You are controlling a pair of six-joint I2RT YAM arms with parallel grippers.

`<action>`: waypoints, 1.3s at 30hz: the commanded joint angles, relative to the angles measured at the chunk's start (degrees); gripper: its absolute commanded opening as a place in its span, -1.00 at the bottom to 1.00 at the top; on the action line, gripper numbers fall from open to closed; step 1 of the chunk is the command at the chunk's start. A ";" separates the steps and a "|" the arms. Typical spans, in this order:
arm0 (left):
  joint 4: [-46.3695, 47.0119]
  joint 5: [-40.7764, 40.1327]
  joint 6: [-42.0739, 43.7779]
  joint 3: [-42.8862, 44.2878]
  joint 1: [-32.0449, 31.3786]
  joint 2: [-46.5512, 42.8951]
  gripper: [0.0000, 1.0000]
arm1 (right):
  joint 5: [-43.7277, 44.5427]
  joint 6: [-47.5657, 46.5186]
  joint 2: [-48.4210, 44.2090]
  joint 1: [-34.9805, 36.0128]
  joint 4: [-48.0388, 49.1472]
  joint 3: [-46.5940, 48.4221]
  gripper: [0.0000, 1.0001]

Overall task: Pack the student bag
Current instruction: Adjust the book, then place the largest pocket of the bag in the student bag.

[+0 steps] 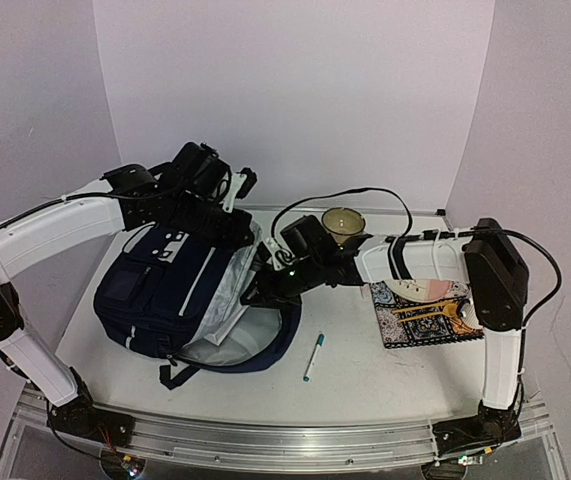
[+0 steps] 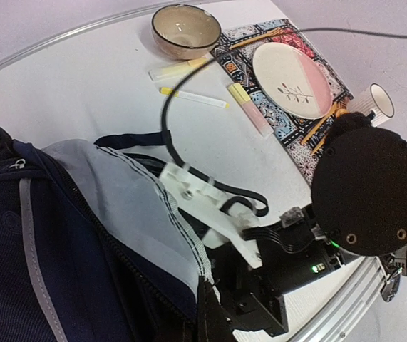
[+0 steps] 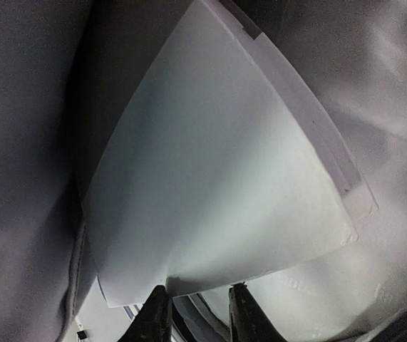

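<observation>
Right gripper (image 3: 197, 313) jaws narrowly apart inside student bag (image 3: 32, 142), white sheet (image 3: 210, 178) at 12 o'clock, left wrist: left gripper (image 2: 205, 320) clenched on student bag rim, plate (image 2: 292, 78) at 1 o'clock, top: student bag at table's (image 1: 385, 385) 9 o'clock, pen (image 1: 312, 357) at 6 o'clock

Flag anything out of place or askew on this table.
The placemat sits slightly askew. A pen lies loose beside the open student bag, and markers are scattered near the bowl. No spill or damage shows.
</observation>
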 commanded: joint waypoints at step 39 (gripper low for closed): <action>4.00 -6.72 -8.25 -15.51 -0.63 -8.82 0.32 | 17.25 11.82 -19.41 1.17 -5.12 -10.23 0.43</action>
